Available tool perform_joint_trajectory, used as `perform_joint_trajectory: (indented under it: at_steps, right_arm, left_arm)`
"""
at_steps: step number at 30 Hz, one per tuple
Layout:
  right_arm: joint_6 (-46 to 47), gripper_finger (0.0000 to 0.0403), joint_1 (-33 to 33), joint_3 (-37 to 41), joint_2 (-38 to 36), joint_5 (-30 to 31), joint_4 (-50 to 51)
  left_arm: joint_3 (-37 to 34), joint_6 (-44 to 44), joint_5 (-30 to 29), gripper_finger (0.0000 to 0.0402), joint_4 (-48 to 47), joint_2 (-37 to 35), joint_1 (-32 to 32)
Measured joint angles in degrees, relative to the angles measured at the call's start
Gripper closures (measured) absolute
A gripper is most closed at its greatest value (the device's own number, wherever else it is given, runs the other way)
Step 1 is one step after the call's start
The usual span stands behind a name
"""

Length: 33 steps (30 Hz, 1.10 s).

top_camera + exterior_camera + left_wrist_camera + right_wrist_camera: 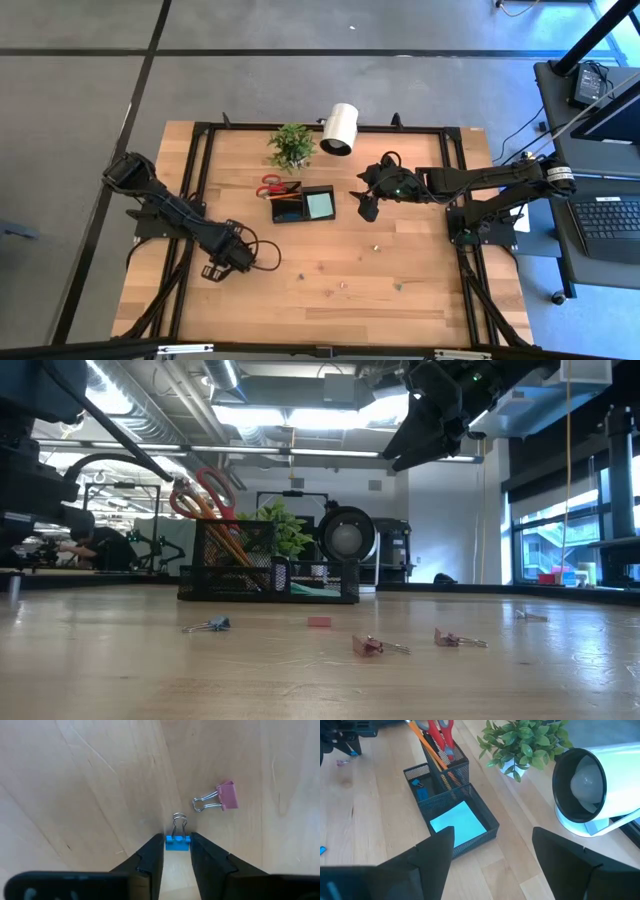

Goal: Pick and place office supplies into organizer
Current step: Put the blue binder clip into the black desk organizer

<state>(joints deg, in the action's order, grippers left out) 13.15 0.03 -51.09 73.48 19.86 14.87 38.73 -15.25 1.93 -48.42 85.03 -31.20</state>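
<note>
My left gripper (222, 262) points down at the near left of the table, its fingers closed on a small blue binder clip (177, 842). A pink clip (227, 796) lies beside it. The black mesh organizer (303, 205) stands mid-table. It holds upright red-handled scissors (440, 732), pencils (432, 755), a blue piece (420, 790) and, flat in its low compartment, a teal note pad (457, 822). My right gripper (362, 205) hangs open in the air just right of the organizer, holding nothing. My left gripper pinches the blue clip's body (168, 843) by its two ends between its two fingertips, coming from above and pointing down. The clip lies on the table, and its wire handles (179, 822) stick out ahead of the fingers.
Loose clips lie on the near half of the table: a blue one (212, 625), a small red piece (319, 622) and pink ones (368, 646) (455, 639). A potted plant (291, 145) and a white lamp (340, 128) stand behind the organizer.
</note>
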Motion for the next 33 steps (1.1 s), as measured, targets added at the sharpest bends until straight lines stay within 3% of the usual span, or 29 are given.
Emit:
perform_joint_trajectory:
  at_steps: [16, 20, 24, 29, 33]
  right_arm:
    - [-0.15, 0.0130, -0.02, 0.00, 0.01, 0.00, 0.02]
    - [-0.15, 0.0130, 0.00, 0.00, 0.00, 0.01, 0.02]
    - [-0.15, 0.0130, 0.00, 0.00, 0.01, 0.02, 0.02]
    - [0.02, 0.0130, -0.01, 0.00, 0.00, 0.02, 0.00]
    - [0.04, 0.0130, -0.02, 0.00, 0.00, 0.02, -0.02]
  left_arm:
    - [2.96, -1.47, -1.69, 0.0338, -2.80, -0.15, 2.43]
    - [5.75, -1.62, -7.47, 0.0338, -2.78, -0.19, 4.03]
    - [8.92, -1.59, -17.53, 0.0338, -1.43, -0.23, 6.15]
    - [10.79, -1.28, -28.43, 0.0338, 4.27, -0.24, 9.68]
    - [10.79, 0.46, -32.61, 0.0338, 11.53, 0.05, 12.85]
